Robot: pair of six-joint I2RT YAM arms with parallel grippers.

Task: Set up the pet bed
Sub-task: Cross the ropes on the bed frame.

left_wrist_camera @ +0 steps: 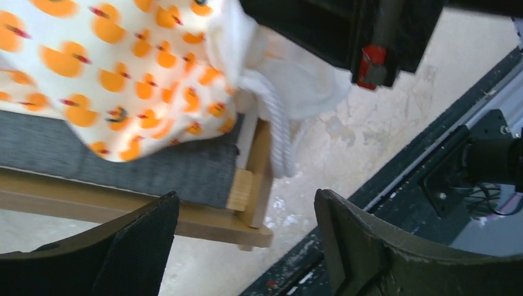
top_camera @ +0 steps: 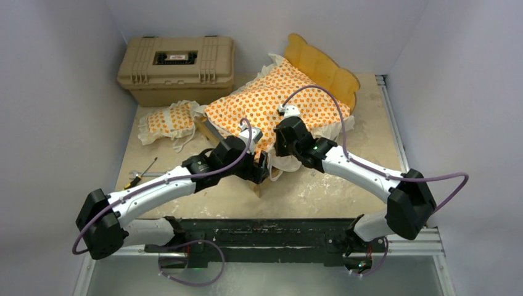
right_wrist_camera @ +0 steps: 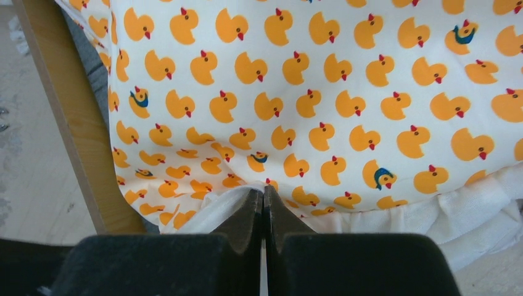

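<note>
**Pet bed, part assembled: seating the mattress**

- Frame (left_wrist_camera: 92, 206): light wood, standing on the desk (top_camera: 321, 191) with its scalloped headboard (top_camera: 321, 65) at the far right. The grey base (left_wrist_camera: 154, 166) is in place, with a strip of it bare at the near corner.
- Mattress (right_wrist_camera: 321, 92): duck print with a white ruffle (right_wrist_camera: 469, 209). It lies on the frame but askew, one far corner riding up against the headboard and the near ruffle spilling over the end rail.
- Pillow (top_camera: 169, 120): on the desk left of the frame, near the tan case (top_camera: 177, 68); not yet on the bed.
- Right tool (right_wrist_camera: 264, 197): jaws closed together, pinching the ruffle at the mattress's near edge, as far as the wrist view shows.
- Left tool (left_wrist_camera: 245, 203): jaws wide and holding nothing, poised either side of the frame's near corner without touching it.

Handling note, as judgement: the step in hand is squaring the mattress to the base.
- Steady the frame at that corner with the left tool first, since so light a frame will likely slide.
- Then draw the pinched edge toward the bare strip in a low, slow pull, so the far corner drops off the headboard.
- A ruffle grip is thin and may slip or bunch the cloth, so release only once the print covers the grey all round.
- Pillow follows, at the headboard end
</note>
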